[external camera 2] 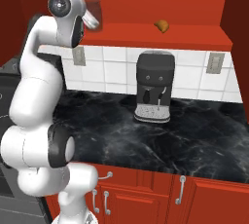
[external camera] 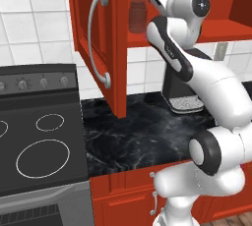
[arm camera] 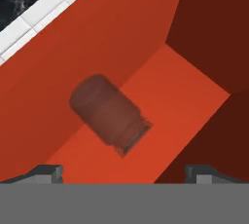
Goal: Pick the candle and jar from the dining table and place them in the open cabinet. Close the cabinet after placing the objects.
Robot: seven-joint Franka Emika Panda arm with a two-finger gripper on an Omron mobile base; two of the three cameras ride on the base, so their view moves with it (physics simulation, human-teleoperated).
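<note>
Flat, even rendered light, no glare or hard shadows; cabinet (arm camera: 160,33) interior darkens toward its right wall, the see-through jar (arm camera: 107,113) reads soft and low-contrast, all three views slightly coarse, no edge distortion.

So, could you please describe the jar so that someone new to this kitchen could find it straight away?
Look at the open red cabinet above the black counter and coffee machine. The jar stands on its bottom shelf at the left end. It is dark, see-through glass, unlike the golden-brown croissant further right.
</note>
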